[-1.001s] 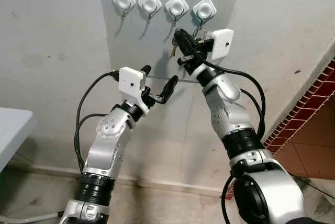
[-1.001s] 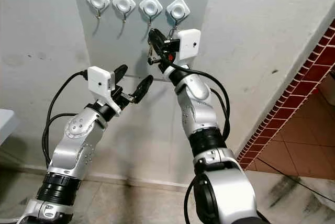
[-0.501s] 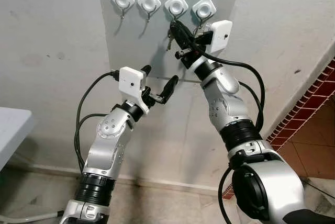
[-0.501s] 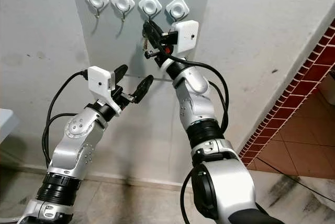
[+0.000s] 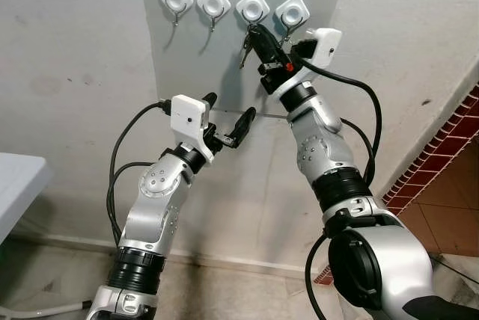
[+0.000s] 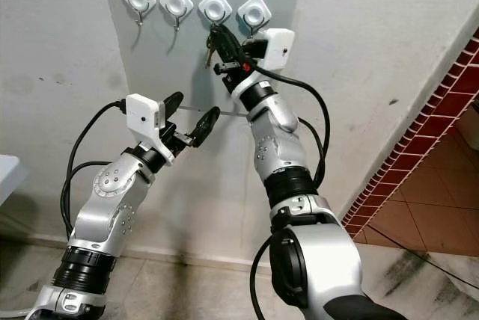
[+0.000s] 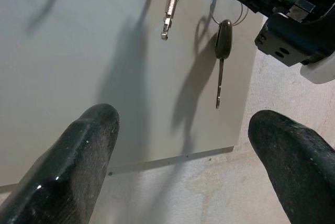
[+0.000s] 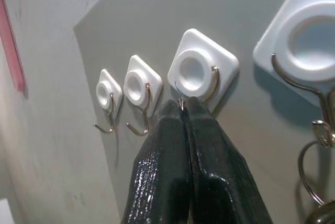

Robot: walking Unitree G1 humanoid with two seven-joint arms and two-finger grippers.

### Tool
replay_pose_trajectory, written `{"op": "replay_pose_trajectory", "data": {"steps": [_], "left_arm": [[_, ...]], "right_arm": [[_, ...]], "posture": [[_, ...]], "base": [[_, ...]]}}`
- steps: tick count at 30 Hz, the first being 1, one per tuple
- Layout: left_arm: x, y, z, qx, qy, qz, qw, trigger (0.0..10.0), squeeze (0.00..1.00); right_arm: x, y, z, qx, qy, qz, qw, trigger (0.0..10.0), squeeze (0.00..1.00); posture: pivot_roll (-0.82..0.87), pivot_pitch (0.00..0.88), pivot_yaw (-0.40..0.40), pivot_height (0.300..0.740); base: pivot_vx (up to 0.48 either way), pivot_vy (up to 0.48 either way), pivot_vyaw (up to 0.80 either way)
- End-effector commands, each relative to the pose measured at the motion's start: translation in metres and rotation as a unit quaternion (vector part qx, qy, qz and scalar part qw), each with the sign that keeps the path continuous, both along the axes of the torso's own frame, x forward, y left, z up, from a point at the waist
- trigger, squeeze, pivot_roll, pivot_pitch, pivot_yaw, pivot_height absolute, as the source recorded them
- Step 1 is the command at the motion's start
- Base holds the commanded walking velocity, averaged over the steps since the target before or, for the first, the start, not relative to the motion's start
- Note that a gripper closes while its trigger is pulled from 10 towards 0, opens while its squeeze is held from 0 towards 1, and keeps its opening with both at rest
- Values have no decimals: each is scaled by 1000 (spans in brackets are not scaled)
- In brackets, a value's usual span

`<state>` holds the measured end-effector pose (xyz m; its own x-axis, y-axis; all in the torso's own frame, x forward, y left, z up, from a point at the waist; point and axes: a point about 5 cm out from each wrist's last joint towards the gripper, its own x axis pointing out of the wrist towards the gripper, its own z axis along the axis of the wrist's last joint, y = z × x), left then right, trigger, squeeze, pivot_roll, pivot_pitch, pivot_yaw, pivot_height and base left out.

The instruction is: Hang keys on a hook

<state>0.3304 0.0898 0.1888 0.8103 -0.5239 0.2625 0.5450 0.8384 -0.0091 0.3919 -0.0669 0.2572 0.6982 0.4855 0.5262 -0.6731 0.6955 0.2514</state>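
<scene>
The right gripper (image 8: 183, 110), fingers clamped on the keys (image 5: 248, 43), holds their ring just under the third hook (image 8: 213, 84); the keys hang straight down; left gripper (image 5: 227, 122) gapes idle below

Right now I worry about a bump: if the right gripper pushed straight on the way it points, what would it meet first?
Probably the third white diamond-shaped wall hook: the right gripper, shut on the key ring, has its tips just under that hook's wire. Depth is unclear.
</scene>
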Motion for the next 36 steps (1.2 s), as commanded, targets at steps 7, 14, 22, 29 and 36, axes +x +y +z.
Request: {"op": "replay_pose_trajectory", "data": {"steps": [7, 14, 22, 29, 36], "left_arm": [[-1, -2, 5, -4, -5, -2, 1000, 10000, 0], [-1, -2, 6, -6, -5, -1, 1000, 10000, 0], [-2, -2, 6, -8, -4, 0, 1000, 10000, 0], [-2, -2, 6, -8, -4, 3, 1000, 10000, 0], [-2, -2, 3, -18, 6, 11, 1000, 10000, 0]], "right_arm": [[3, 0, 0, 37, 27, 20, 999, 10000, 0], [3, 3, -8, 25, 44, 23, 998, 10000, 0], [4, 4, -9, 27, 56, 26, 998, 10000, 0], [1, 2, -11, 24, 39, 22, 999, 10000, 1000], [-4, 2, -23, 5, 29, 5, 1000, 10000, 1000]], "posture": [[-2, 0, -58, 740], [0, 0, -59, 740], [-1, 0, -60, 740], [0, 0, -63, 740], [3, 0, -67, 740]], "base": [[0, 0, 0], [0, 0, 0], [0, 0, 0], [0, 0, 0], [0, 0, 0]]}}
